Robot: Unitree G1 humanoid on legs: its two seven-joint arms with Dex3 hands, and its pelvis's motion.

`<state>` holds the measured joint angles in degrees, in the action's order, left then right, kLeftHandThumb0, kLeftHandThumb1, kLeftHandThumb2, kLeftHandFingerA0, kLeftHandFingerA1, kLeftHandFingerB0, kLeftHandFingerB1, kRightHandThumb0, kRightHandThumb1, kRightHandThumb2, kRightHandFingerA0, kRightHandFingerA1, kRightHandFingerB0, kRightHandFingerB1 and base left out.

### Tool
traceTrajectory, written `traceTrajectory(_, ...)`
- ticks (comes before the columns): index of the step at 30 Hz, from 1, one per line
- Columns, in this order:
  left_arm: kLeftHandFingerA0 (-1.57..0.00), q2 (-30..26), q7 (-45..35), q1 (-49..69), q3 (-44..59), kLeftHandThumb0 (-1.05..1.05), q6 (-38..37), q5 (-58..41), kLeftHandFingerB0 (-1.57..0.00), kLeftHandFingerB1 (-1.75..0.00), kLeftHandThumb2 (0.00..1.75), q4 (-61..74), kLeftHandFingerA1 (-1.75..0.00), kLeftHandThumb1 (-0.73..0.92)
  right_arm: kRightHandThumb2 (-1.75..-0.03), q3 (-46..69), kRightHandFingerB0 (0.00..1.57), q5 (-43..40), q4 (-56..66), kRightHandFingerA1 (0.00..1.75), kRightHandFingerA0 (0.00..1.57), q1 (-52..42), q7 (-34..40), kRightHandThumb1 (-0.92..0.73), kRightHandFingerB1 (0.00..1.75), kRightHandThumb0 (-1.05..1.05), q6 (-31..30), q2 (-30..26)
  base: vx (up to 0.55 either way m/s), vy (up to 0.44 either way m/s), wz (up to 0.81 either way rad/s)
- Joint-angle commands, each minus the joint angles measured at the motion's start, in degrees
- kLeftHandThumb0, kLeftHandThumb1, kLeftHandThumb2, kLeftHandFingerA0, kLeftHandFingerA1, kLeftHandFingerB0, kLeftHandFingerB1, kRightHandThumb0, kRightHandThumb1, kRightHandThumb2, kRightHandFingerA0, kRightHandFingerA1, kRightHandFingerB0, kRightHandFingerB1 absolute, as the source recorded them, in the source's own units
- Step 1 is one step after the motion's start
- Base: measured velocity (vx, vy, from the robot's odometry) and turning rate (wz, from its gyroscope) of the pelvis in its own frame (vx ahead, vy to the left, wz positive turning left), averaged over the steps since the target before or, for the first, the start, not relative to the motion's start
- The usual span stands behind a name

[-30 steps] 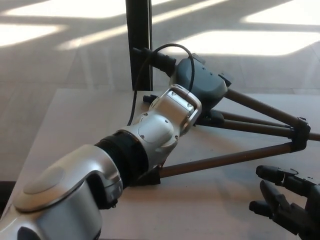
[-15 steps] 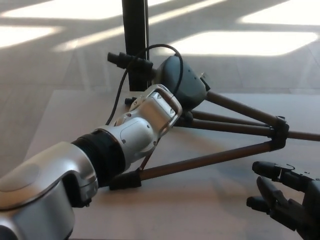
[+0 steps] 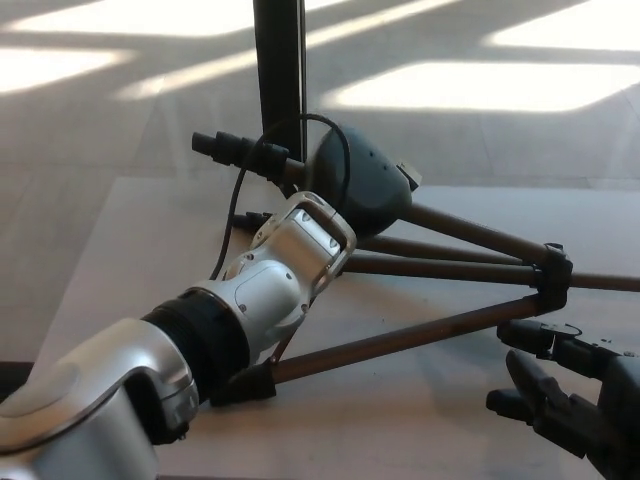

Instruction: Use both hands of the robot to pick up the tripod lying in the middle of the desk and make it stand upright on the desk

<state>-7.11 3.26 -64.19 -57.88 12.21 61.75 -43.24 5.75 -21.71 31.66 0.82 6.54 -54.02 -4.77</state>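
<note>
Your left hand (image 3: 350, 190) is closed on one leg of the tripod (image 3: 440, 260) near its foot, though the white wrist housing and the dark grey hand casing cover most of the fingers. The tripod sits in the middle of the desk (image 3: 150, 230), tilted: the foot end of one leg is raised near the black post (image 3: 280, 70) behind the desk, another leg runs down to a foot touching the desktop just beside your left forearm, and the legs stretch off to the right, joined by a black collar (image 3: 555, 275). Your right hand (image 3: 560, 390) is low at the right edge, fingers spread and holding nothing, just beside that collar and the near leg but not touching either. Judging from this, you are in the lifting step, with one leg held off the desk near its foot and the tripod not yet upright. The next move likely calls for bringing your right hand onto the legs near the collar and closing on one, so that you can steady the spread while the left brings the feet under the head. Watch the near foot: it may skid along the desktop as the angle steepens, and the cable (image 3: 235, 215) looping from your left hand could snag your wrist.
</note>
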Motion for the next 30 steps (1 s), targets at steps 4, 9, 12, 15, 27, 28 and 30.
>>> traceTrajectory(4, -1.06, 0.9, 8.8, 2.8, 2.8, -0.45, -0.7, 1.4, -0.6, -0.62, 0.72, -1.4, -1.41, 0.42, -0.57, 1.2, 0.65, 0.9, 0.2, 0.84, 0.62, 1.3, 0.0, -0.57, 0.6, -0.48, -1.1, -0.4, 0.0, 0.0, 0.0)
traceTrajectory(9, -1.01, 0.3, 2.9, 1.4, 1.2, -0.32, 0.6, 4.2, -0.89, -0.71, 0.57, -1.9, -1.46, 0.48, -0.57, 1.3, 0.64, 1.1, -0.2, 0.79, 0.63, 2.0, -0.2, -0.56, 0.57, -0.49, -1.4, -0.7, 0.0, 0.0, 0.0)
traceTrajectory(12, -1.01, -0.4, 1.5, 1.5, 1.6, -0.31, 0.1, 4.3, -0.91, -0.71, 0.57, -1.2, -1.43, 0.48, -0.57, 1.5, 0.64, 1.3, -0.3, 0.8, 0.62, 2.3, 0.0, -0.57, 0.57, -0.48, -1.7, -0.2, 0.0, 0.0, 0.0)
traceTrajectory(15, -0.96, -0.4, -1.6, 1.3, 2.8, -0.39, -0.5, 3.0, -0.84, -0.86, 0.61, -1.0, -1.46, 0.57, -0.58, 1.9, 0.62, 1.1, -0.7, 0.78, 0.6, 2.9, -0.5, -0.58, 0.55, -0.46, -2.5, -0.3, 0.0, 0.0, 0.0)
traceTrajectory(27, -0.9, -1.1, -4.9, -0.1, 7.8, -0.45, 0.1, 1.8, -0.82, -1.26, 0.72, -0.9, -1.59, 0.79, -0.57, 5.3, 0.72, -0.9, -5.7, 0.83, 0.56, 7.4, 3.6, -0.58, 0.68, -0.42, -15.2, 10.2, 0.0, 0.0, 0.0)
traceTrajectory(28, -0.89, -0.9, -5.0, 0.0, 8.4, -0.45, 0.8, 1.6, -0.84, -1.25, 0.74, -0.8, -1.59, 0.84, -0.57, 5.8, 0.71, -0.6, -6.2, 0.82, 0.52, 8.2, 4.8, -0.6, 0.71, -0.43, -16.6, 12.2, 0.0, 0.0, 0.0)
traceTrajectory(30, -0.93, -1.0, -4.9, 0.0, 8.6, -0.44, 0.3, 1.5, -0.82, -1.23, 0.68, -0.9, -1.6, 0.76, -0.55, 7.3, 0.82, 0.0, -6.4, 0.84, 0.53, 8.6, 6.8, -0.53, 0.75, -0.36, -17.1, 15.2, 0.0, 0.0, 0.0)
